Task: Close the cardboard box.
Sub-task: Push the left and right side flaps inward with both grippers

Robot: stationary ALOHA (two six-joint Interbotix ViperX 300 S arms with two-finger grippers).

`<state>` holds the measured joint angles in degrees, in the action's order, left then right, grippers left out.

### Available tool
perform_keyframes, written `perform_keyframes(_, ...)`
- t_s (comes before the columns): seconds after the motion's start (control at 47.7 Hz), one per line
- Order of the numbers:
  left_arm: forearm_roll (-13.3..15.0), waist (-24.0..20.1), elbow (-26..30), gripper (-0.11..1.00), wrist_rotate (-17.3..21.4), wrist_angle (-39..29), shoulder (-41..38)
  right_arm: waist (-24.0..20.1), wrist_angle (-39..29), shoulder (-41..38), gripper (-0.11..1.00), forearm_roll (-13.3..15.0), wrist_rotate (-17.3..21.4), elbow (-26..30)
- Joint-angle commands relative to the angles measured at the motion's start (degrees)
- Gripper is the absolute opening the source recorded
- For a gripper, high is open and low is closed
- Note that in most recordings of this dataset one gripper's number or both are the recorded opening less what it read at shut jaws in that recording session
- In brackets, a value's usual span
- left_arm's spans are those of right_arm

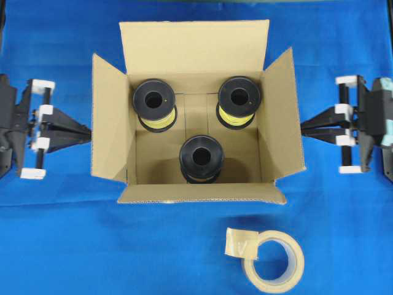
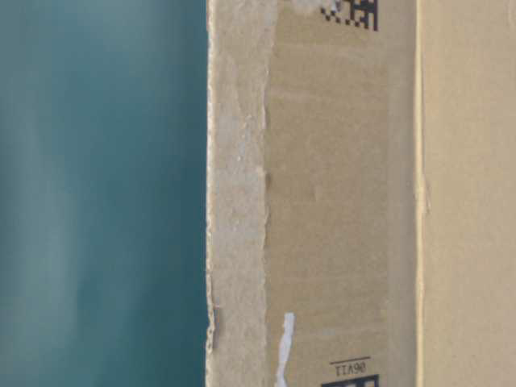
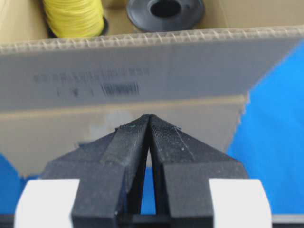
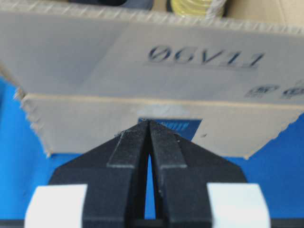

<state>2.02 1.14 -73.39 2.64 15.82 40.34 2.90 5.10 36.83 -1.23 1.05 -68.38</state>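
Observation:
The cardboard box (image 1: 153, 74) stands open in the middle of the blue cloth with all four flaps spread outward. Three black spools sit inside it, the back two with yellow wire. My left gripper (image 1: 88, 131) is shut with nothing in it, its tips just short of the left flap (image 3: 142, 71). On the other side my right gripper (image 1: 303, 128) is slightly open and empty too, with its tips pointing at the right flap (image 4: 142, 52), which bears the print "06V11". In the table-level view the box wall (image 2: 339, 193) fills the right half.
A beige tape roll (image 1: 273, 259) with a loose end lies on the blue cloth (image 1: 61, 233) in front of the box, to the right. Bare cloth lies to the left of the roll.

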Motion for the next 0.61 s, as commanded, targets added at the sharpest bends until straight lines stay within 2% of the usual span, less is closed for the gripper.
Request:
perform_keyframes(0.0, 0.1, -1.1, 3.8, 0.01, 0.4, 4.5, -5.2, 0.4, 1.9, -2.8, 0.00, 0.1, -0.1, 3.0)
perform_keyframes(0.252, 0.0, -3.0, 13.4, 0.01, 0.8, 5.9, -18.5, 1.3, 4.3, -11.0, 0.00, 0.1, -0.2, 9.1)
perform_keyframes(0.419, -0.1, -3.1, 19.7, 0.01, 1.5, 4.2, -25.1, 1.3, 7.7, -17.3, 0.00, 0.1, -0.2, 12.9)
perform_keyframes(0.587, -0.1, -3.1, 22.8, 0.01, 2.6, 2.2, -29.2, 1.3, 8.1, -23.7, 0.00, 0.1, -0.2, 16.5)
